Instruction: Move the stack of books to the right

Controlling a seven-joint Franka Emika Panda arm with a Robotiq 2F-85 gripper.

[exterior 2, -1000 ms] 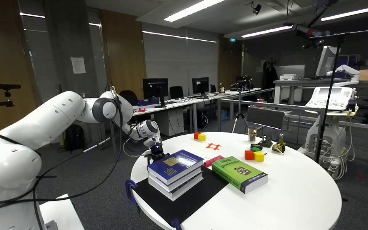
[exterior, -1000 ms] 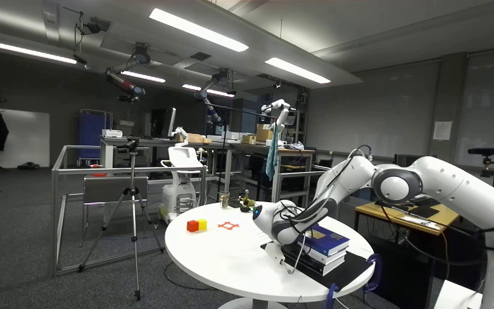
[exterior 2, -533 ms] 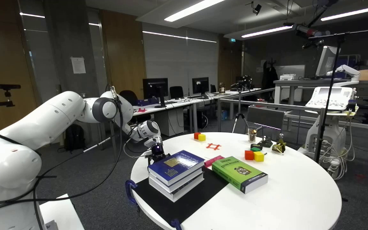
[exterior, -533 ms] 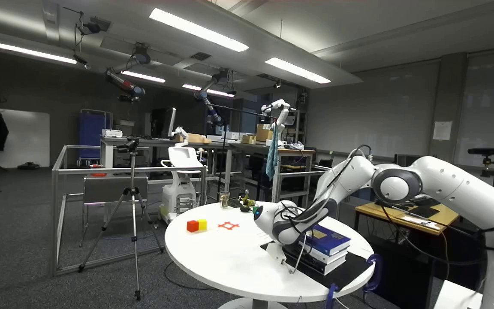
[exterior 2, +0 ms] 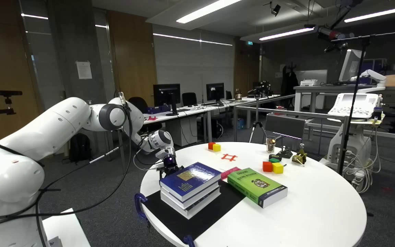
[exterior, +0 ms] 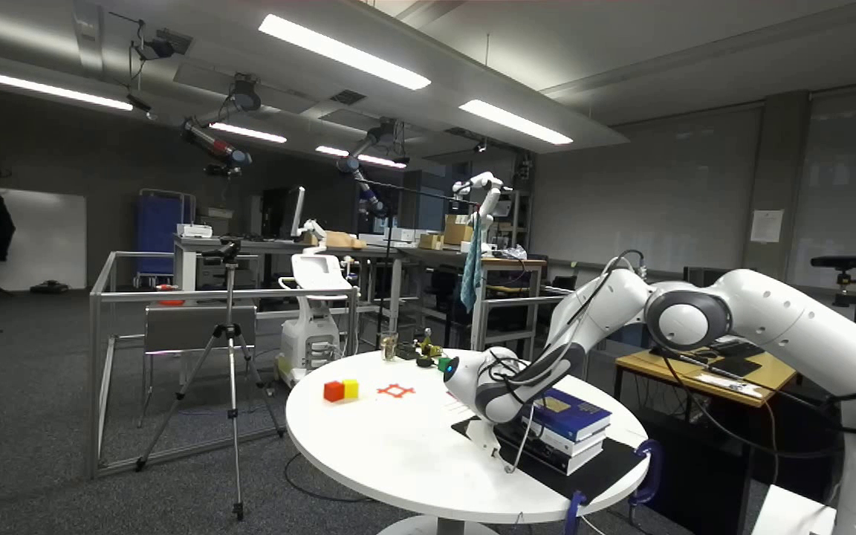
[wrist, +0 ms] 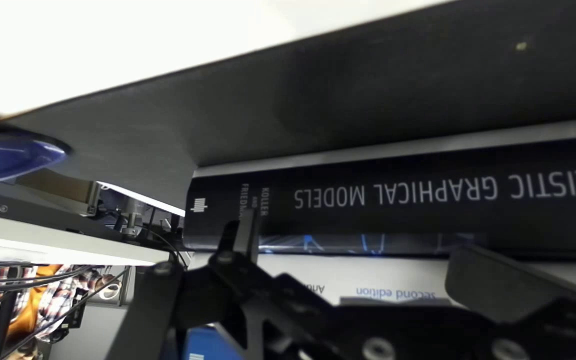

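You have dim light from ceiling lamps [exterior: 345, 52]; the blue top book [exterior 2: 190, 181] shows glare, and the wrist view overexposes the bench [wrist: 93, 45].

We see the stack of books [exterior 2: 190, 190] lying flat on the black mat [exterior 2: 211, 211], blue cover [exterior 2: 191, 179] on top, black spine [wrist: 418, 192] lowest.

The arm [exterior 2: 60, 121] is white with a dark grey ring [exterior 2: 103, 117]. Black cables [exterior 2: 58, 213] run along it. A tiny light [exterior: 450, 368] glows blue. The fingers [wrist: 498, 285] are black and grey, with shiny screws [wrist: 378, 348] near them.
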